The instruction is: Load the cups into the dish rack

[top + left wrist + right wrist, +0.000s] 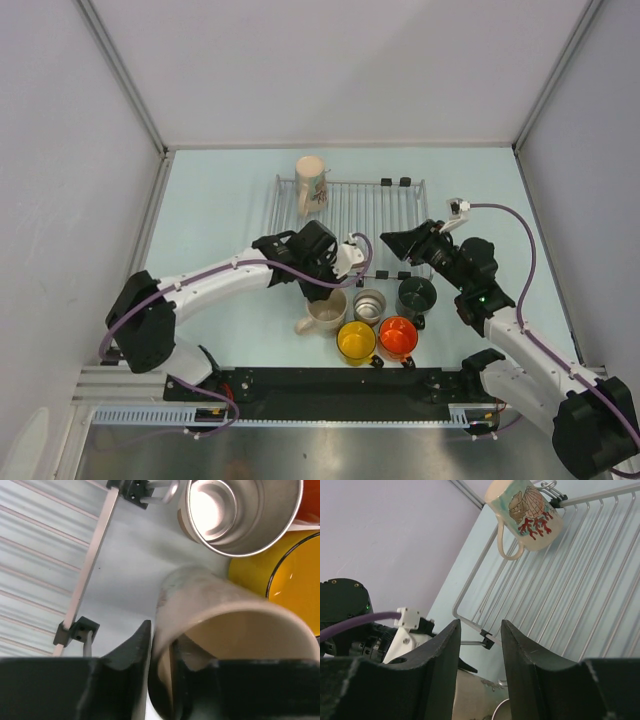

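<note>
Left gripper [160, 647]: pinching the cream cup [235, 625] by its wall, one finger inside, lower centre of the overhead view.
Advice: lift straight, clear of the neighbouring steel cup [235, 510].
Dish rack [380, 215]: centre frame, printed cup [311, 185] at its upper-left corner.
Right gripper [480, 630]: spread, empty.

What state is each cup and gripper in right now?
patterned cup: on dish rack
cream cup: rim pinched by left gripper
steel cup: upright, on table
yellow cup: upright, on table
orange cup: upright, on table
dark cup: upright, on table
right gripper: open, empty
</note>
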